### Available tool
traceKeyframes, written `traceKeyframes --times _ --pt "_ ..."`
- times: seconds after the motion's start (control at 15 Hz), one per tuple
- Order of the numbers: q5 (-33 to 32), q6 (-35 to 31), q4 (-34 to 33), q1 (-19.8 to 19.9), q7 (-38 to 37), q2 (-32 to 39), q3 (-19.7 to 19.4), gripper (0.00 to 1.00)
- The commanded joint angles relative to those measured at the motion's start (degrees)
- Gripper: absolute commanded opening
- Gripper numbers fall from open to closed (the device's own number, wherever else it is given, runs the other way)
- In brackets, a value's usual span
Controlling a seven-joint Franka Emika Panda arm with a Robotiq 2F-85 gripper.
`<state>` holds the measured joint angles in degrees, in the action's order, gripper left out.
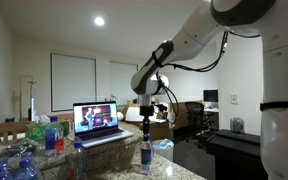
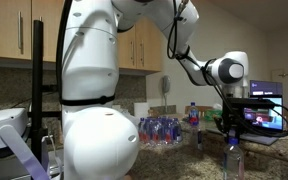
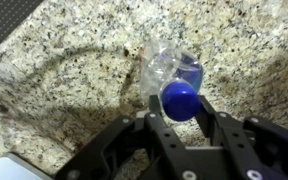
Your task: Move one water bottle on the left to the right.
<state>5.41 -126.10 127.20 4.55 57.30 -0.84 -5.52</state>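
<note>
The small clear plastic water bottle with a blue cap stands upright on the speckled granite counter, near the open laptop. The black gripper hangs directly above it. Its fingers flank the cap, but I cannot tell whether they pinch it. The bottle's label print is too small to read.

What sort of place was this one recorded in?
Probably a kitchen or break room that opens onto an office area. There is a speckled granite counter with wooden wall cabinets above it. An open laptop sits on the counter, and an office chair stands behind it.
</note>
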Motion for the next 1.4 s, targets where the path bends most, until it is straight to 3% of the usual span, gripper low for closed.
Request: traceKeyframes --times 0.0,0.27,0.33,0.8,1.33 --pt "-0.4 -3.0 2.8 -0.9 -1.0 -2.5 1.1 0.71" --pt "-1.0 -4.3 4.0 -2.0 -1.5 -3.7 2.2 0.97" --pt "-0.9 -4.7 4.3 -2.2 -1.2 -3.9 2.3 0.99" --pt "-4.2 -9.4 8.5 -5.8 -0.5 -8.5 4.9 1.0" --pt "-2.9 -6.9 6.4 -7.2 -0.1 -7.2 4.8 1.0"
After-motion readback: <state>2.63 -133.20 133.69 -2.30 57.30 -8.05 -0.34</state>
